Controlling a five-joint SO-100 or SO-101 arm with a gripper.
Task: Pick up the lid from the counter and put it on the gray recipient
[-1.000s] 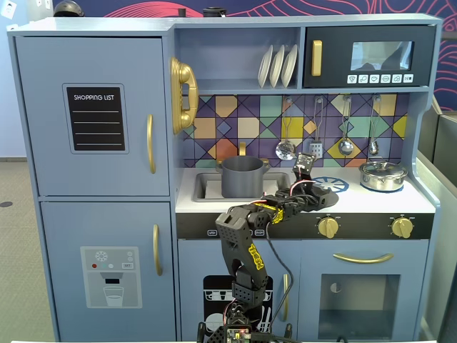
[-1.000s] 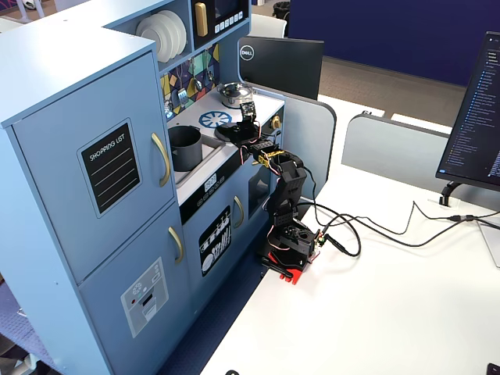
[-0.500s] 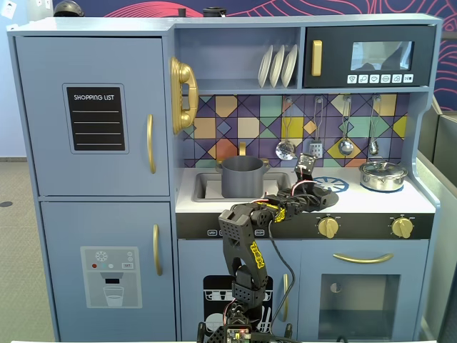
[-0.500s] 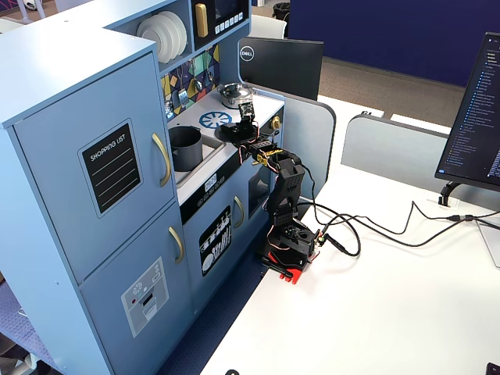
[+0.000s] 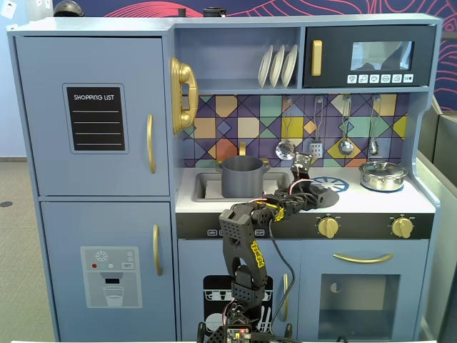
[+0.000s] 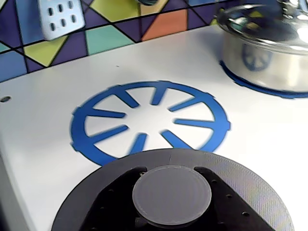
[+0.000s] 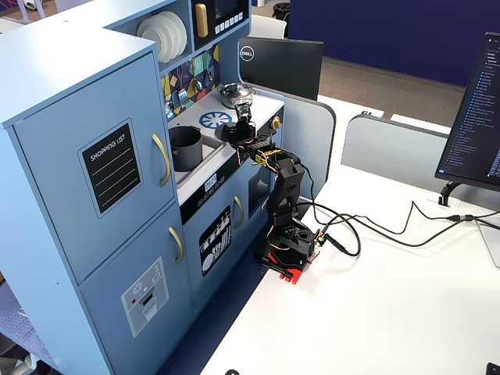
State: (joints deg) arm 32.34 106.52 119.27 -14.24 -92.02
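One small knob [image 6: 172,195] at the centre is where we would take hold of the lid [image 6: 231,183], and the wrist view shows the gripper [image 6: 171,211] down over it already, a dark finger [image 6: 115,187] on either side of the knob. Whether the fingers actually press on the knob we cannot tell; they stand close beside it.

We judge the lid to be light, stiff plastic with a matte, finely ridged surface, so it should not slip much, though held by the knob alone it may tilt or swing. It looks sturdy, not fragile.

It sits on the white counter [image 6: 43,144], at the near edge of the blue burner pattern [image 6: 149,120]. In a fixed view the lid [image 5: 325,194] lies to the right of the gray pot [image 5: 242,176], which stands open in the sink recess, a short way off.

To the right stands the shiny steel pot [image 5: 383,175] with its own lid, clear of the path. Utensils [image 5: 285,146] hang on the tiled wall behind, above the counter; we think a high lift could come near them. The pot's wall is taller than the counter, so we reckon the lid has to rise above the rim before moving across. The arm [image 7: 281,183] reaches in from the front.
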